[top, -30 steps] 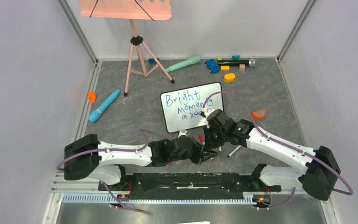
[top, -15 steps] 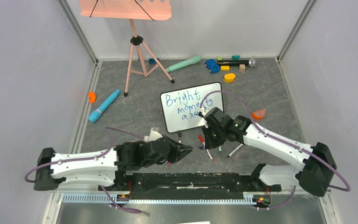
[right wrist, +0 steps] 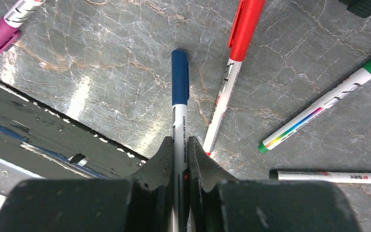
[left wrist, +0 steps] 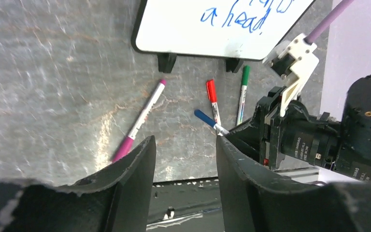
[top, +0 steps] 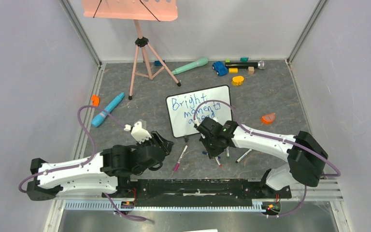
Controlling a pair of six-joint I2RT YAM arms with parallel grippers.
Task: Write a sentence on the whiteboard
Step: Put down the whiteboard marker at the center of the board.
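The whiteboard (top: 178,124) stands in the middle of the counter (top: 140,111), and the sentence (top: 193,108) "Bright moments ahead" looks complete to us. Just below its near edge the right fingers (right wrist: 160,162) are clamped on a capped blue marker (right wrist: 179,104), its long axis running straight out from them, cap low beside the red marker (right wrist: 236,53). The left fingers (left wrist: 134,166) are apart, empty and farther off

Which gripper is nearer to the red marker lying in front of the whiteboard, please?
Right. The right gripper, shut on the blue marker, is just beside the red marker; the left gripper sits farther off, on the far side of the magenta marker, open and empty.
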